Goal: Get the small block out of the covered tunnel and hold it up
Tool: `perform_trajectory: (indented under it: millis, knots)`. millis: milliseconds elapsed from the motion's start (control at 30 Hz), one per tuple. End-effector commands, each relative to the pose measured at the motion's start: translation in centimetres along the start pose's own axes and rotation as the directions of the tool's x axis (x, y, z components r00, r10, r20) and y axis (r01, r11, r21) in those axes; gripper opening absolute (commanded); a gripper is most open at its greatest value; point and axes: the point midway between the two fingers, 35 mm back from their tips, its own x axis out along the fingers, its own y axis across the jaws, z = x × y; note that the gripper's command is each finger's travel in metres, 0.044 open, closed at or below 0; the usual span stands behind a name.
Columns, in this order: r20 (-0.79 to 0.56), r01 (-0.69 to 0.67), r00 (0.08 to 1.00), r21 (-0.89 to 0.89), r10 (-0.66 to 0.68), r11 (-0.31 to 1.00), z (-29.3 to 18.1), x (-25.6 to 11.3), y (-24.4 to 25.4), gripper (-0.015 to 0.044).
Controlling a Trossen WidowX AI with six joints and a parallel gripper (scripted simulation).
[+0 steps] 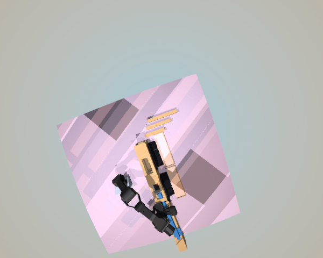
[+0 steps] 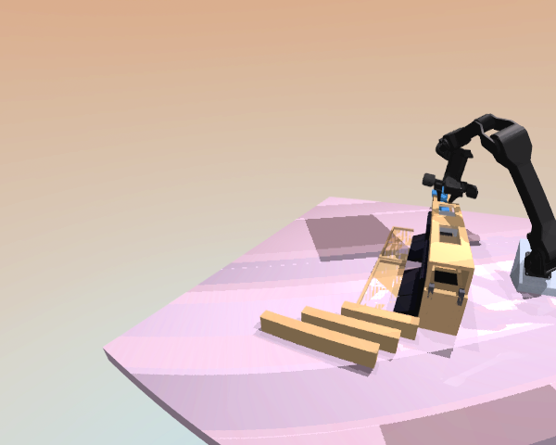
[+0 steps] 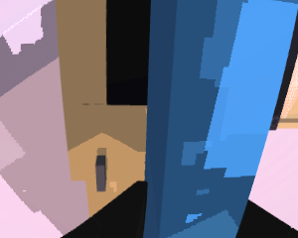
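Note:
The tan covered tunnel (image 1: 140, 151) (image 2: 453, 253) runs lengthwise with openings in its top. The grey cage (image 1: 156, 191) shows through the top opening nearer the arm's hand; no red shows there, and the block is hidden. The long blue handle (image 1: 177, 232) (image 3: 189, 114) sticks out of the tunnel's end on that side. My gripper (image 1: 165, 210) (image 2: 452, 197) (image 3: 181, 193) is shut on the handle, just beyond the tunnel end, with one black finger on each side of it in the wrist view.
Three tan rods (image 1: 163, 115) (image 2: 319, 338) lie beyond the far end of the tunnel. Black panels (image 1: 167, 184) (image 2: 410, 287) and thin tan-framed clear panels (image 1: 180, 184) line one side. A tan rail (image 1: 181, 245) extends under the handle past the table edge. The arm's base (image 2: 541, 286) is on the other side.

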Motion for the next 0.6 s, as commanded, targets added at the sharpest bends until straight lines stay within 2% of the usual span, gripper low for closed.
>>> perform_trajectory:
  millis: [0, 300, 567]
  knots:
    - [-0.003, 0.011, 1.000, 0.005, -0.011, 1.000, -1.9, 0.7, 0.0, 0.0000]
    - [-0.003, 0.012, 1.000, 0.006, -0.012, 1.000, -3.3, 1.2, 0.2, 0.0000]
    - [-0.003, 0.008, 1.000, 0.005, -0.008, 1.000, -2.5, 0.2, 0.1, 0.0210]
